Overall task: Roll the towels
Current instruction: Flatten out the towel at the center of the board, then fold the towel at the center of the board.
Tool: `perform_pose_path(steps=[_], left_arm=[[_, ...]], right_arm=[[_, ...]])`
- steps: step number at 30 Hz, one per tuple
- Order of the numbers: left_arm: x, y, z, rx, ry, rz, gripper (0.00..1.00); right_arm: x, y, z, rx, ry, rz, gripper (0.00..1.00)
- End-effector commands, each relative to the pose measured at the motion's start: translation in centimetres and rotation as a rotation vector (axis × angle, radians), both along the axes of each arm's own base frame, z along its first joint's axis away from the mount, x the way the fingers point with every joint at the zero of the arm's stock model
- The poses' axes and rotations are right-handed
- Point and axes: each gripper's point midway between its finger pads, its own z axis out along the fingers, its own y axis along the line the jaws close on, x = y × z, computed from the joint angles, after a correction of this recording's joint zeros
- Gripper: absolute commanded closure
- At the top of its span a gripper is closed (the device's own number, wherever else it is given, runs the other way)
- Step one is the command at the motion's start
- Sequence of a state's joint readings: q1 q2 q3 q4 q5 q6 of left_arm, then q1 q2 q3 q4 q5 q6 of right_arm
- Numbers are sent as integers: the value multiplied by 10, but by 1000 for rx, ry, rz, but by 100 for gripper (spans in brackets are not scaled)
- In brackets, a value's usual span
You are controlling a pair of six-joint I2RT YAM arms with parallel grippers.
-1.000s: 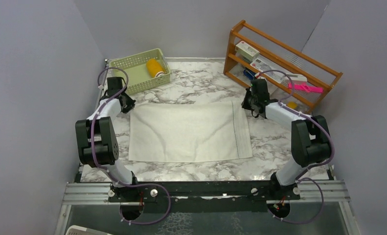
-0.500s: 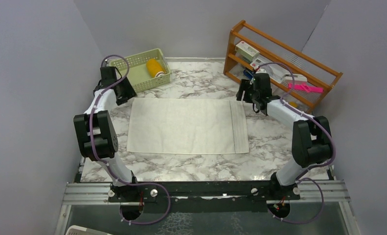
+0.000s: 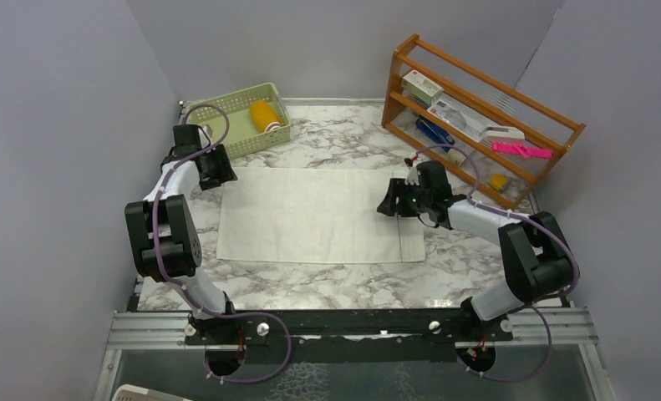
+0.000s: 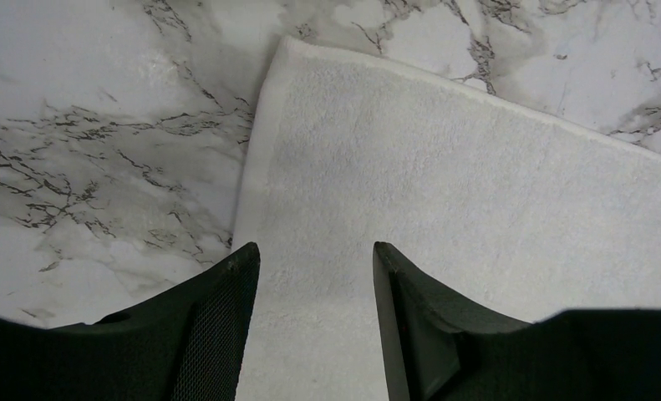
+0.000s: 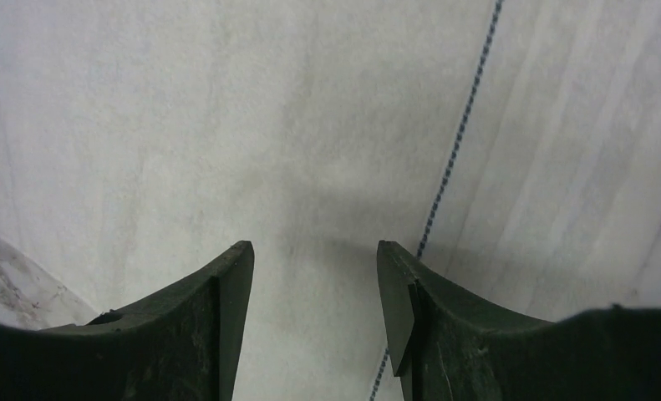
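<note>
The cream-white towel (image 3: 310,215) lies spread flat in the middle of the marble worktop (image 3: 343,142). The left tool (image 3: 220,173) hangs over its far left corner, fingers apart with nothing between them. The right tool (image 3: 385,205) is over the towel's right end, beside the blue stitched line (image 5: 460,142), its fingers parted too and holding nothing. The mustard-yellow towel (image 3: 265,114) sits rolled in the green basket (image 3: 226,125) at the far left

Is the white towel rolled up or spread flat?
Spread flat. The white towel lies open on the marble table, its edges straight, no roll started.
</note>
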State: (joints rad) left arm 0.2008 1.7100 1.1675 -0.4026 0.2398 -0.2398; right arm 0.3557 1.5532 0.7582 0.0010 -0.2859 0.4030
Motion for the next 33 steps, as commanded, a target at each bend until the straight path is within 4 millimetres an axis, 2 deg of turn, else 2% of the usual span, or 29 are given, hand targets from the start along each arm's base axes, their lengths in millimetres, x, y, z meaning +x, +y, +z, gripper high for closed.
perform_pose_path(steps=[1,3,4,5,9,15,21,25,33], left_arm=[[7,0,18,12,-67,-43,44],[10,0,16,14,-65,-53,43],[12,2,13,22,-57,-51,31],[13,5,7,31,-44,-50,27],[20,9,4,53,-43,-58,25],[35,15,-3,75,-41,-69,25],[51,16,-4,81,-85,-100,39],[61,7,-7,44,-126,-154,48],[74,3,-20,40,-144,-198,56]], right_arm=[[-30,-7,-6,51,85,-34,44],[-49,-13,-14,48,138,-54,44],[-56,-17,-18,47,159,-70,43],[-64,-22,-21,47,181,-89,43],[-78,-39,-37,32,259,-167,41],[-83,-68,-57,-11,341,-259,37],[-80,-85,-51,-31,325,-292,36],[-73,-86,-39,-38,284,-271,36],[-62,-80,-15,-18,212,-226,36]])
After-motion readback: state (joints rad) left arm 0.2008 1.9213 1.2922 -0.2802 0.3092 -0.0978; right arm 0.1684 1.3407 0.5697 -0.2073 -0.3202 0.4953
